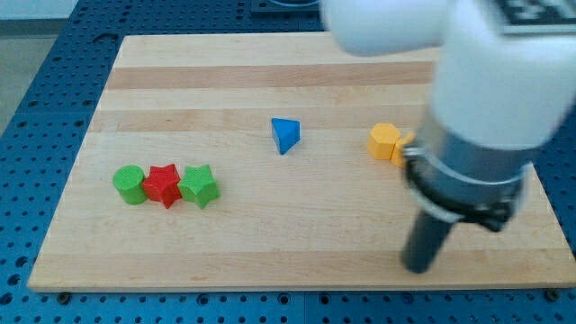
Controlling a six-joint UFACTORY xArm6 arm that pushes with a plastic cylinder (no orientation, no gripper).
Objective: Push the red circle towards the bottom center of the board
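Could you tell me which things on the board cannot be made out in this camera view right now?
- Red circle: hidden in the camera view behind the arm at the view's right.
- Blue block: hidden there too.
- Yellow blocks: only the left one shows, with a sliver of its neighbour; the arm covers the rest.
- My tip: blurred by motion; its distance from the hidden blocks cannot be judged.

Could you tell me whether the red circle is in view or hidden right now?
Hidden. The arm covers the view's right side where it would be; my tip is near the board's bottom edge, and only one yellow block shows there.
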